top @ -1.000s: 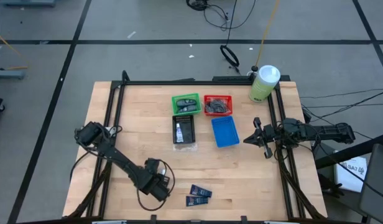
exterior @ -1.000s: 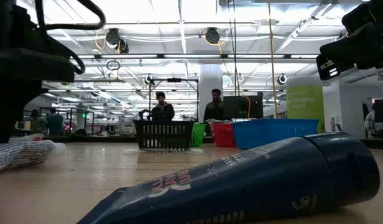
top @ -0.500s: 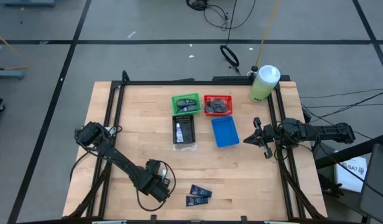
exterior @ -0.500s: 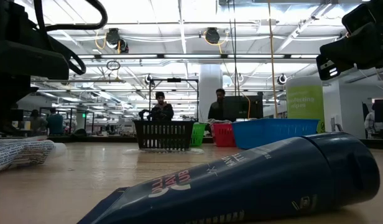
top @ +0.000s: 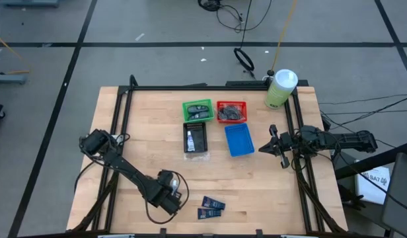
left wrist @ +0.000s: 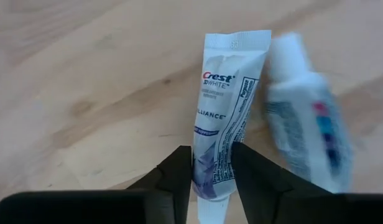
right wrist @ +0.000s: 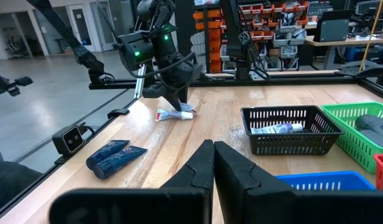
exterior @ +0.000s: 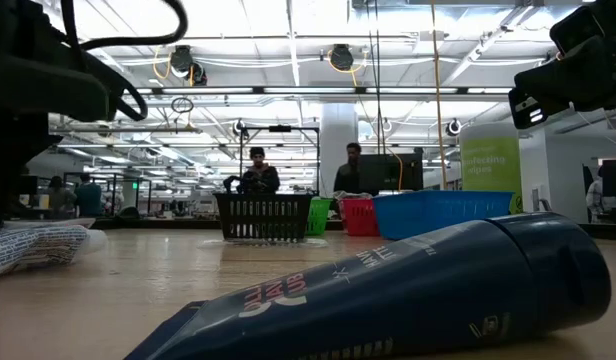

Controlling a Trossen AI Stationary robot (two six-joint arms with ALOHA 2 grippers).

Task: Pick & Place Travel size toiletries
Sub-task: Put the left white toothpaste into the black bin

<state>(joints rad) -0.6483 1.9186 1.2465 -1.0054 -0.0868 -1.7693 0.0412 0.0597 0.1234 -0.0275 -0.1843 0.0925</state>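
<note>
Two silver-white mini tubes lie side by side on the wood near the table's near-left part, also visible in the right wrist view and the low view. My left gripper stands over them, pointing down, shut on the Crest-printed one. Two dark navy packets lie flat near the near edge; one fills the low view. Another small tube lies in the black basket. My right gripper waits shut at the table's right side, above the wood. My left gripper pinches the Crest tube between its two fingers near its cap end, coming from above and pointing down, fingers across the tube. The tube's flat crimped end points away; whether it still rests on the wood I cannot tell.
Green bin, red bin and blue bin sit with the black basket at the table's middle-far part. A large pale-green bottle stands at the far-right corner. People stand in the room beyond. Bare wood lies between bins and packets.
My left arm has edged slightly toward the table's near edge above the two tubes. The navy packets and my right arm have kept still.
</note>
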